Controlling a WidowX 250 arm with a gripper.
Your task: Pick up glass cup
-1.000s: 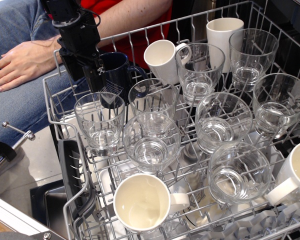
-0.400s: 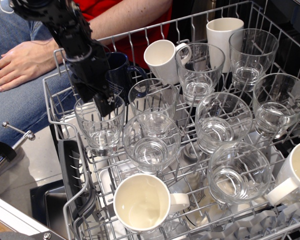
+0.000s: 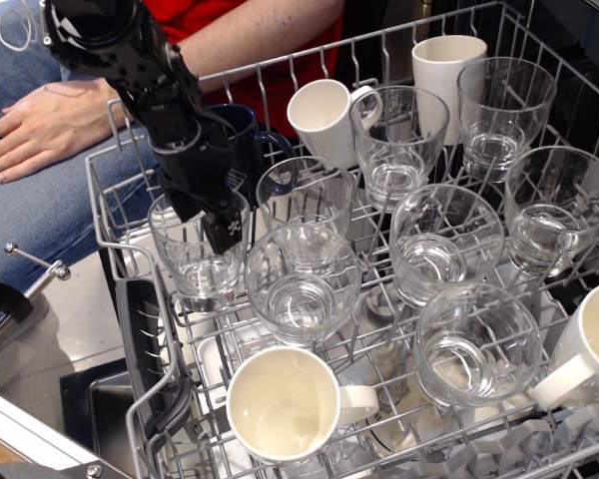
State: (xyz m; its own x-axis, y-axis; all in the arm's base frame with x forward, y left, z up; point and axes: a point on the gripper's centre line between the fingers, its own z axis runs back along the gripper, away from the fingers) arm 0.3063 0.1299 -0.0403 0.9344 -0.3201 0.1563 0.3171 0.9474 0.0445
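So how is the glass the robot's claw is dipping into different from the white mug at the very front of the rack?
The glass cup is clear, so the rack wires show through it; the white mug is opaque and cream inside. The glass cup has no handle; the white mug has one on its right. The gripper reaches into the glass cup's mouth, while nothing touches the white mug. Both sit mouth-up in the wire rack.

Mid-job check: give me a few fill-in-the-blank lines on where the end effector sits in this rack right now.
1. The black end effector reaches into the tall clear glass tumbler at the rack's ____ edge.
2. Behind that tumbler stands a dark ____ handled mug.
3. The white mug at the front shows ____ inside.
4. The wire rack holds glasses and ____.

Missing words: left; blue; nothing; mugs
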